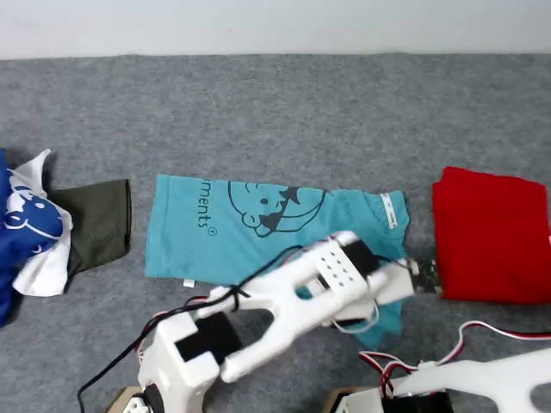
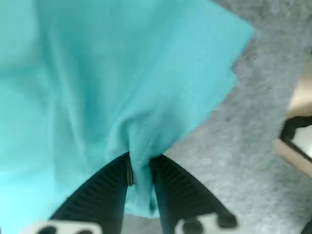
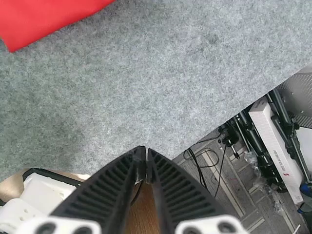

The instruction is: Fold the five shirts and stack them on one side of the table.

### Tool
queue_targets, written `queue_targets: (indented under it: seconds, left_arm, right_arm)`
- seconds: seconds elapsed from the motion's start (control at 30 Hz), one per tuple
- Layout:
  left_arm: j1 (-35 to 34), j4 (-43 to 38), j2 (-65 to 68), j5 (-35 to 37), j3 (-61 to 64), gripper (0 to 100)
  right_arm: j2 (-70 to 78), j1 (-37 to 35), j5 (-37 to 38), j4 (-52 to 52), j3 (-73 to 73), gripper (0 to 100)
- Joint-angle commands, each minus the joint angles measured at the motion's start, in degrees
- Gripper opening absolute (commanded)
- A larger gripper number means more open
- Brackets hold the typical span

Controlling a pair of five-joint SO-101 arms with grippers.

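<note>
A teal shirt [image 1: 250, 225] with a dark bear print lies spread in the middle of the grey table. My left gripper [image 2: 141, 168] is shut on a pinched fold of the teal shirt [image 2: 122, 83] near its front right corner; in the high view the left arm [image 1: 336, 271] reaches across that corner. A folded red shirt [image 1: 491, 237] lies at the right side. A blue and white shirt [image 1: 26, 228] and a dark olive shirt [image 1: 99, 219] lie bunched at the left. My right gripper [image 3: 146, 163] is shut on nothing, near the table's front edge, with the red shirt [image 3: 44, 17] beyond.
The grey felt table [image 1: 284, 112] has bare room along the back. The right arm's white link [image 1: 482, 379] lies low at the front right with red and white wires. Past the table's front edge lie floor cables and equipment [image 3: 273, 141].
</note>
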Motion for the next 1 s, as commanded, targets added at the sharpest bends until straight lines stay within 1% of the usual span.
queue_targets:
  seconds: [0.0,0.13,0.37,0.63,0.77,0.9,0.97]
  left_arm:
    - [-4.6,-1.1,-3.7,-1.0,-2.2,1]
    - [-7.6,-4.1,-3.7,-1.0,-2.2,1]
    - [-9.5,-8.8,-3.7,-0.6,-2.2,1]
    - [-13.5,-13.0,-3.6,-0.7,-2.2,1]
    - [-15.0,-14.9,-3.6,-0.6,-2.2,6]
    - [-16.1,-16.0,-3.6,-0.5,-2.2,15]
    - [-16.5,-17.1,-3.6,-0.5,-2.2,17]
  right_arm:
    - [-2.0,0.2,0.3,2.2,-3.1,0.9]
    - [-2.0,0.1,0.3,2.2,-2.8,0.9]
    - [-1.9,0.1,0.3,2.2,-2.7,1.0]
    - [-1.9,0.0,0.3,2.2,-2.7,1.0]
    - [-1.9,0.0,0.3,2.2,-2.7,1.1]
    - [-1.9,0.0,0.3,2.2,-2.7,1.1]
    - [-1.9,0.0,0.3,2.2,-2.7,1.1]
